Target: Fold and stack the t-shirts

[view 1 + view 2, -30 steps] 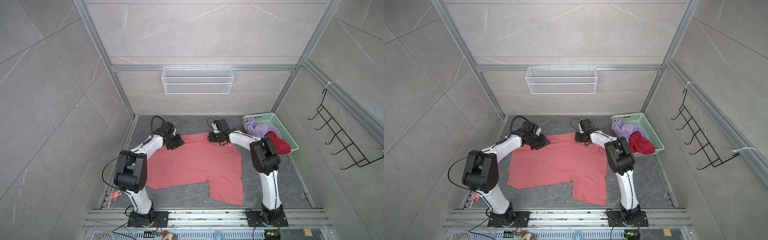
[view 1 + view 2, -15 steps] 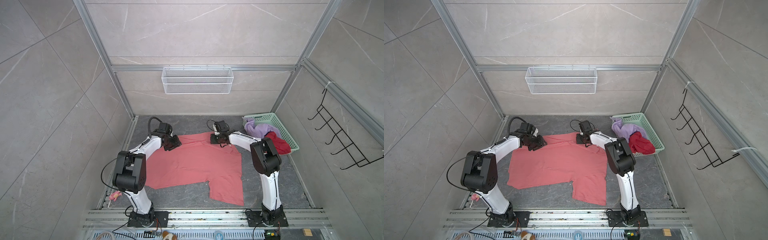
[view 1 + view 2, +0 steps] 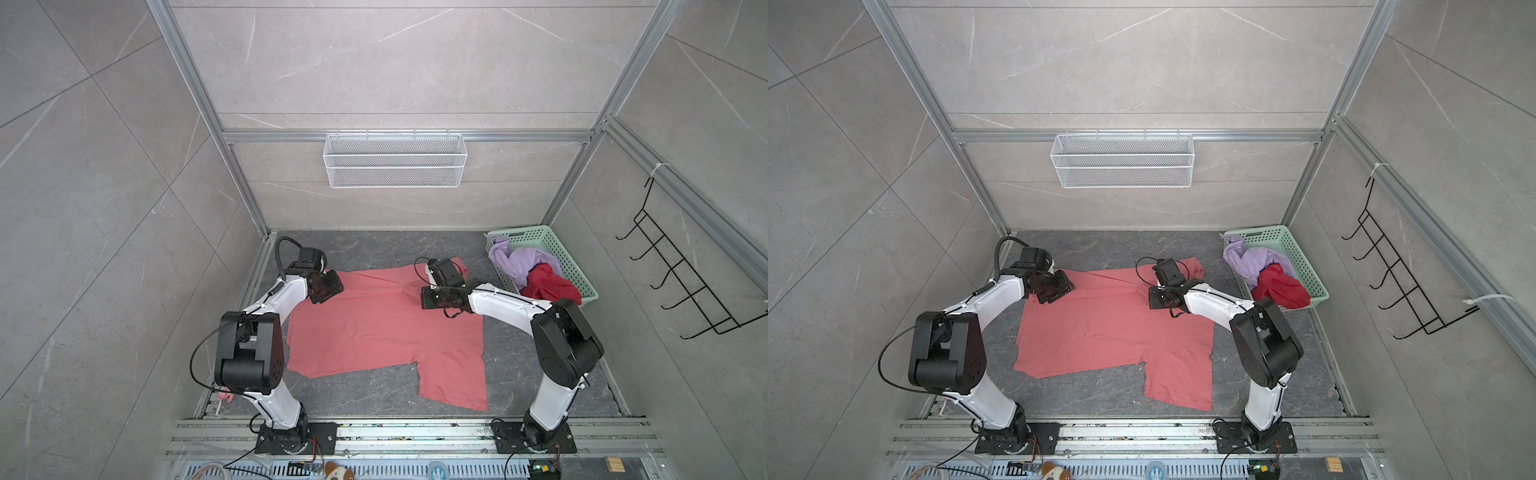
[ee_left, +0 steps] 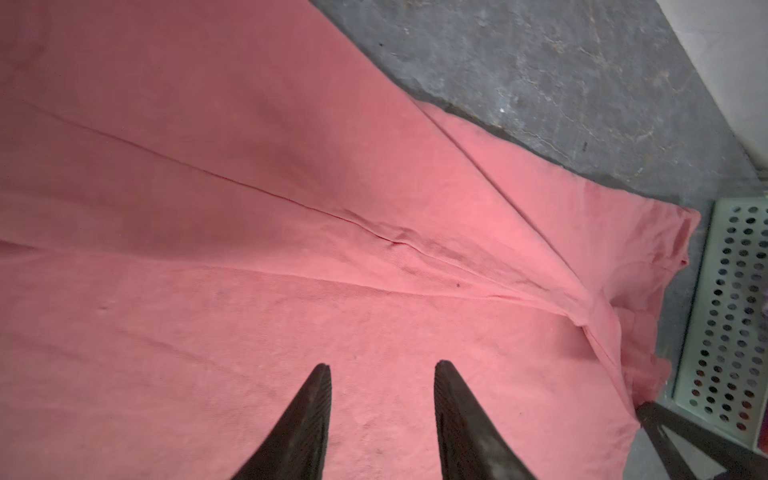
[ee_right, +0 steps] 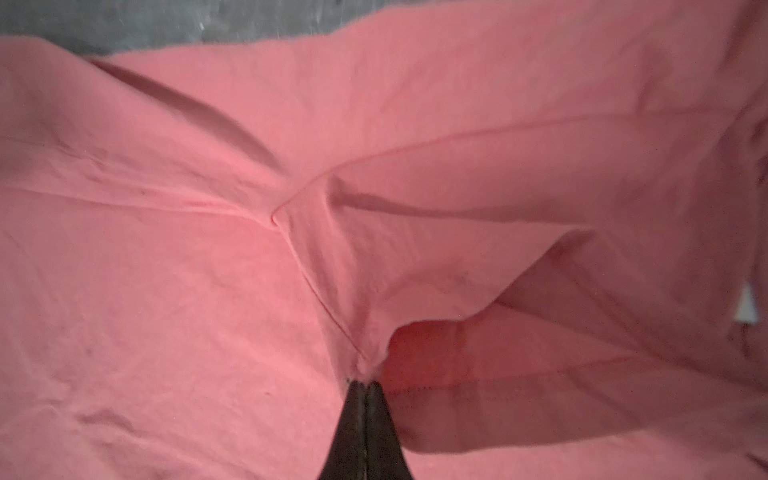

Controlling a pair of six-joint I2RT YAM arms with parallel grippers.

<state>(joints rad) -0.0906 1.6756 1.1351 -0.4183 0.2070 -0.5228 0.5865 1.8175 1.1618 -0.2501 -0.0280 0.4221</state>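
Just now the change came on the right side. Across the grey desk the pink t-shirt lies spread nearly flat. One flap reaches toward the near edge, and the far right part is bunched just beside the green basket. In the basket the lilac t-shirt and the red t-shirt wait in a heap. A second ago the right tool stood with its jaws apart over that bunched part. Now it has snapped closed, and its wrist view shows a ridge of pink cloth nipped between the tips, with creases running out from the pinch. The left tool has moved a little to the left: jaws parted, low over the far left corner of the shirt, gripping nothing. I'd say one side is now secured, and the first fold must wait until the left side closes too; nothing is folded or stacked yet
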